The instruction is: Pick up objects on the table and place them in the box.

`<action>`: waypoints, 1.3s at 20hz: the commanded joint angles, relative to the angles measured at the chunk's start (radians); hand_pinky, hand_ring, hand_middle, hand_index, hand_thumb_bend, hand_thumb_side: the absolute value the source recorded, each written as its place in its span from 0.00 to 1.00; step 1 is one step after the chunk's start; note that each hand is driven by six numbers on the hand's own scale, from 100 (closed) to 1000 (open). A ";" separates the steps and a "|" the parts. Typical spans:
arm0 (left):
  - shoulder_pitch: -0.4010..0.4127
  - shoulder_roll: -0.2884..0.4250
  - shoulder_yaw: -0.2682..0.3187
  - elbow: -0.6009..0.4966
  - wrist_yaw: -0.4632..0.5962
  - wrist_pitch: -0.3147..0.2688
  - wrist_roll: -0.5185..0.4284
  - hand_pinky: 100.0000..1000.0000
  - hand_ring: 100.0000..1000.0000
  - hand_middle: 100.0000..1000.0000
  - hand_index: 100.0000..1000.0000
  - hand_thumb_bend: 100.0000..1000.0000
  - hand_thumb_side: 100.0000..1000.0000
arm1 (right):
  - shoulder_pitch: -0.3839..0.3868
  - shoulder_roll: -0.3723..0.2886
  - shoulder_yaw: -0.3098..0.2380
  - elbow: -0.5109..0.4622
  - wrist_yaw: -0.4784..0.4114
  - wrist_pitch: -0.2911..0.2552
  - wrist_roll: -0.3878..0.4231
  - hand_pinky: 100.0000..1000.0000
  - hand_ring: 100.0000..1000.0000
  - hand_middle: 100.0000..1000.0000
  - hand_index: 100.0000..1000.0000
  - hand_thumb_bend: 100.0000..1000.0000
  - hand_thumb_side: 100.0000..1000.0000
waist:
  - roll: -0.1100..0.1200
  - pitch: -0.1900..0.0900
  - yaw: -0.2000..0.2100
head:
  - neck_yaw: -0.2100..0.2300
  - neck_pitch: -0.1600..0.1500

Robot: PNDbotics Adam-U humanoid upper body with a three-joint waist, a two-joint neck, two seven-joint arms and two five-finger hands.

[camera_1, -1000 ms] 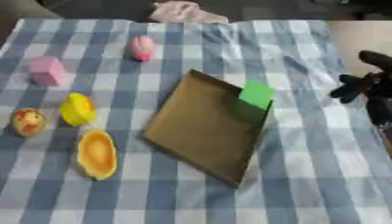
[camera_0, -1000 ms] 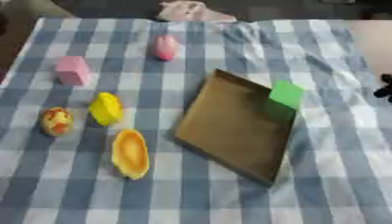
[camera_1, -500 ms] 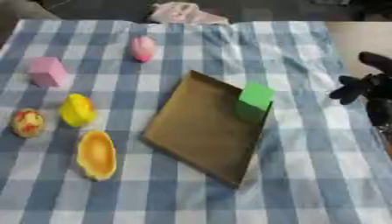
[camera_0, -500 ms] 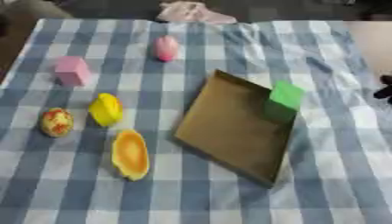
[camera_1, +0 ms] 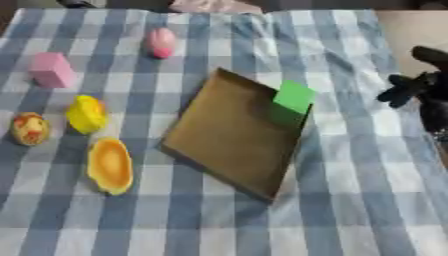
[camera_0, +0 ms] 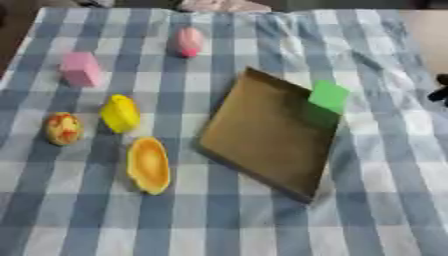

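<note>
The right hand point(camera_1: 418, 87) shows at the right edge, holding nothing and touching nothing; its dark shape is too blurred to tell whether the fingers are apart or curled, and the arm is cut off by the frame. On the checked cloth point(camera_0: 376, 210), nearest, lies an orange oval piece point(camera_0: 148, 165), long axis running near to far. The flat brown box point(camera_0: 267, 133) sits skewed, with a green block point(camera_0: 328, 96) at its far right corner. Farther left lie a yellow piece point(camera_0: 120, 113), a red-and-yellow ball point(camera_0: 63, 128), a pink block point(camera_0: 80, 69) and a pink egg shape point(camera_0: 186, 42).
</note>
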 commanded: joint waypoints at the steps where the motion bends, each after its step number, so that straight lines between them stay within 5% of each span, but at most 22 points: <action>1: -0.037 0.083 0.001 -0.016 -0.036 0.003 -0.023 0.75 0.72 0.62 0.79 0.00 0.45 | 0.001 -0.020 -0.008 -0.015 0.004 -0.005 0.004 0.96 0.68 0.51 0.96 0.00 0.41 | 0.004 -0.017 -0.001 | -0.003 0.007; 7: -0.069 0.260 -0.058 0.012 -0.218 0.101 -0.177 0.81 0.77 0.69 0.86 0.00 0.34 | 0.000 -0.021 -0.001 -0.015 0.008 0.004 0.013 0.96 0.68 0.51 0.97 0.00 0.41 | 0.013 -0.017 -0.001 | 0.000 -0.011; 13: -0.095 0.307 -0.108 0.059 -0.437 0.132 -0.475 0.91 0.87 0.81 0.93 0.00 0.49 | -0.002 -0.023 0.003 -0.015 0.009 0.007 0.021 0.96 0.68 0.51 0.97 0.00 0.41 | 0.015 -0.015 -0.005 | 0.002 -0.010; 16: -0.103 0.310 -0.111 0.078 -0.528 0.129 -0.603 0.93 0.88 0.80 0.93 0.00 0.38 | 0.000 -0.022 0.003 -0.015 0.011 0.007 0.022 0.96 0.68 0.51 0.97 0.00 0.41 | 0.016 -0.016 -0.005 | 0.004 -0.008; 18: -0.102 0.309 -0.110 0.091 -0.564 0.132 -0.651 0.93 0.88 0.80 0.94 0.11 0.36 | 0.001 -0.021 0.002 -0.015 0.012 0.007 0.023 0.96 0.68 0.51 0.97 0.00 0.41 | 0.016 -0.015 -0.005 | 0.005 -0.007; 22: -0.100 0.308 -0.111 0.131 -0.589 0.139 -0.694 0.92 0.87 0.78 0.93 0.21 0.11 | 0.001 -0.019 0.003 -0.015 0.014 0.011 0.025 0.96 0.68 0.51 0.97 0.00 0.41 | 0.018 -0.015 -0.005 | 0.010 -0.006; 26: -0.102 0.307 -0.120 0.183 -0.596 0.149 -0.703 0.92 0.86 0.78 0.93 0.24 0.12 | 0.002 -0.016 0.003 -0.015 0.017 0.015 0.028 0.96 0.68 0.51 0.96 0.00 0.41 | 0.020 -0.014 -0.008 | 0.016 -0.007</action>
